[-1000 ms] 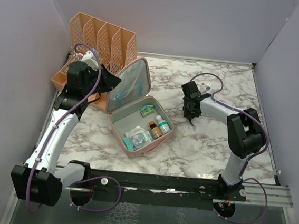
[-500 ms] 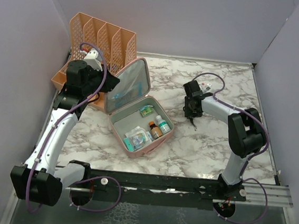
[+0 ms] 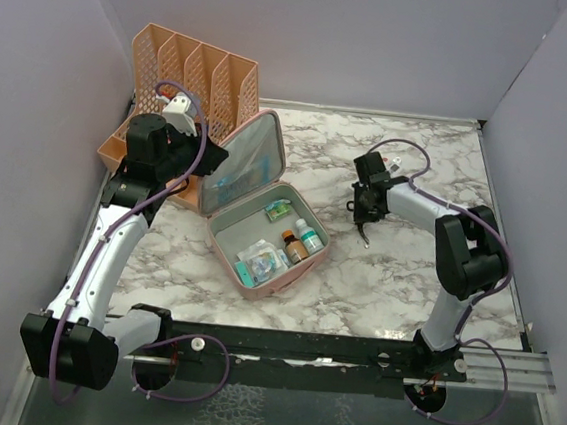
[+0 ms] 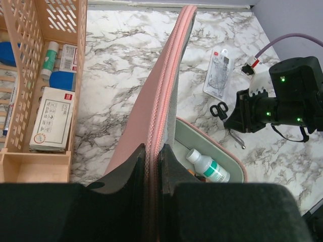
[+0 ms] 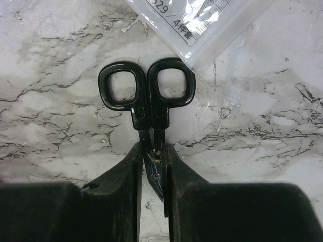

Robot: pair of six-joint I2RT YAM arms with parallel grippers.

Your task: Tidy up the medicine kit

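1. The medicine kit [image 3: 251, 164] is a pink square soft-shell case with rounded corners and a pale grey-green lining. It lies open on the marble table [image 3: 408, 275], left of centre, just in front of the orange perforated rack [image 3: 191, 73].
2. The lid [image 4: 166, 91] stands tilted back towards the rack. Zip teeth run along its pink edge.
3. The base tray holds a white bottle with a teal label [image 4: 207, 166], a brown bottle with an orange label [image 3: 293, 246], a small green-and-white box [image 3: 279, 209] and blister packs at the near corner. No print on these can be read.
4. The left gripper [image 4: 154, 161] is clamped on the lid's edge, one finger on each face.
5. The right gripper [image 5: 153, 161] is nearly closed, pinching the black scissors [image 5: 146, 91] just below the pivot. The handles point away from the wrist, well to the right of the kit.
6. A clear packet [image 5: 202, 20] lies touching the right handle loop. A printed scale and the digits "329" and "4" are legible.
7. The rack holds a white carton [image 4: 50, 118] with a red mark. Its text is too small to read.
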